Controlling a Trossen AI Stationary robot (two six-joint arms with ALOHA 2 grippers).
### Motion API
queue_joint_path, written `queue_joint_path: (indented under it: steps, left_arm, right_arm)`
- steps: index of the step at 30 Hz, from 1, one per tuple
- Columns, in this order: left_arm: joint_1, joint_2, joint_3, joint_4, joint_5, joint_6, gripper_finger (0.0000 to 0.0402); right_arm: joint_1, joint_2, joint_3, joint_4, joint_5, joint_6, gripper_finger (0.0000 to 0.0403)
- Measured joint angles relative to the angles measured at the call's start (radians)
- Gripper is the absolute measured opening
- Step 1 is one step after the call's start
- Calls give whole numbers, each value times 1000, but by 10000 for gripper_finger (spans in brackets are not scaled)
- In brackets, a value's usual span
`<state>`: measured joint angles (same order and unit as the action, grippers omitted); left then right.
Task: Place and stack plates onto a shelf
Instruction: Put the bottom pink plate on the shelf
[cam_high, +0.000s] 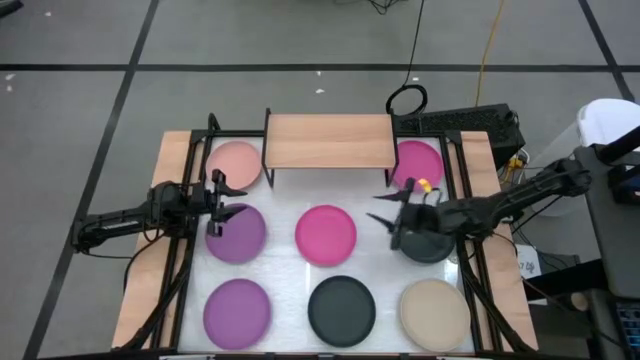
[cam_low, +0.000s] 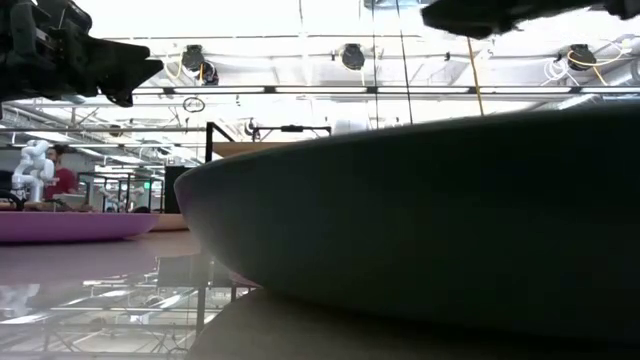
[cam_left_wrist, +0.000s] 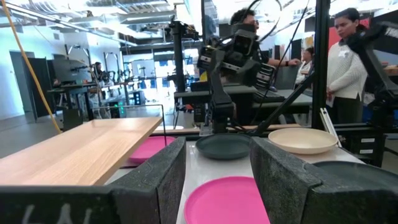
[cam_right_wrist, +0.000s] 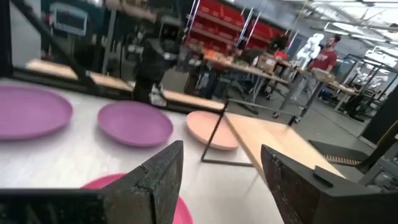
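Nearest you, along the table's front edge, sit a purple plate (cam_high: 237, 308), a black plate (cam_high: 341, 308) and a beige plate (cam_high: 434, 308), all untouched. Behind them, your left gripper (cam_high: 222, 203) hangs with its fingers spread at the 10 o'clock edge of a second purple plate (cam_high: 238, 234), gripping nothing. At table centre lies a magenta plate (cam_high: 326, 235). Your right gripper (cam_high: 393, 222) is also spread and empty, over a dark plate (cam_high: 427, 244). Farthest back, the shelf (cam_high: 329, 140) stands bare at 12 o'clock, flanked by a pink plate (cam_high: 237, 161) and another magenta plate (cam_high: 418, 160). Watch for shallow rims slipping from a pinch, and for either arm clipping the shelf legs when reaching back.
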<state>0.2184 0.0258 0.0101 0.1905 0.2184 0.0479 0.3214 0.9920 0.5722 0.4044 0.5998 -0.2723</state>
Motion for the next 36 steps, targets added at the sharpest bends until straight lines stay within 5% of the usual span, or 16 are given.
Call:
queue_joint_path:
  steps: [6, 13, 24, 36]
  left_arm:
    - [0, 0, 0, 0, 0, 0, 184]
    - [0, 0, 0, 0, 0, 0, 184]
    - [0, 0, 0, 0, 0, 0, 184]
    - [0, 0, 0, 0, 0, 0, 184]
  right_arm:
    - [-2, 192, 136, -23, -19, 21, 196]
    - [-58, 316, 328, -321, -296, 208, 196]
    - [-60, 454, 333, -94, -445, 254, 196]
    - [-80, 543, 333, -66, -391, 245, 196]
